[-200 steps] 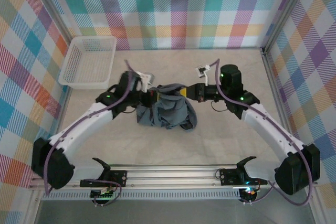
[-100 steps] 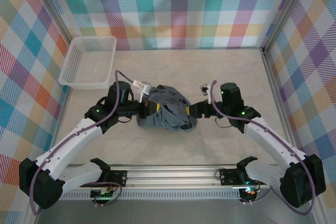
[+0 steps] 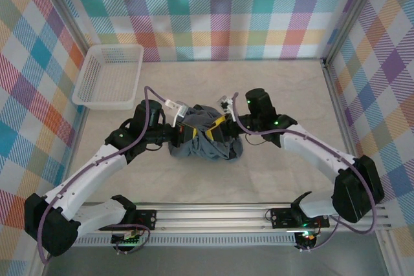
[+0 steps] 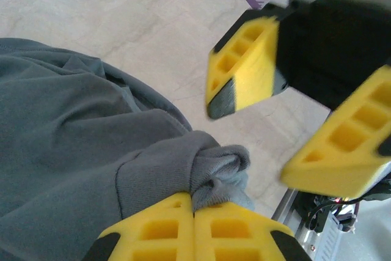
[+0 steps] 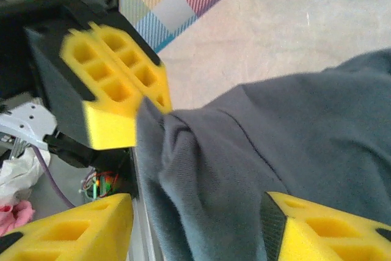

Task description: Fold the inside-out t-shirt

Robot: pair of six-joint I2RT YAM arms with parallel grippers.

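Observation:
The dark grey inside-out t-shirt (image 3: 208, 145) lies bunched at the middle of the table. My left gripper (image 3: 189, 132) is at its left side, shut on a rolled fold of the fabric (image 4: 211, 172), with its yellow fingertips (image 4: 195, 221) pressed together. My right gripper (image 3: 218, 127) reaches over the top of the shirt from the right, facing the left one. Its jaws stand open with the grey cloth (image 5: 244, 169) between the fingers (image 5: 73, 236), which straddle it just below the left gripper's pinch (image 5: 116, 87). The right fingers (image 4: 244, 68) look blurred in the left wrist view.
A white lattice basket (image 3: 110, 75) stands at the back left, apart from the shirt. Bare beige table (image 3: 284, 88) surrounds the shirt. Checked walls close in the sides and back, and a metal rail (image 3: 213, 214) runs along the near edge.
The right gripper let go of the shirt, opened, drew back, then swung left over the bunch next to the left gripper. The left gripper kept its hold and shifted slightly.

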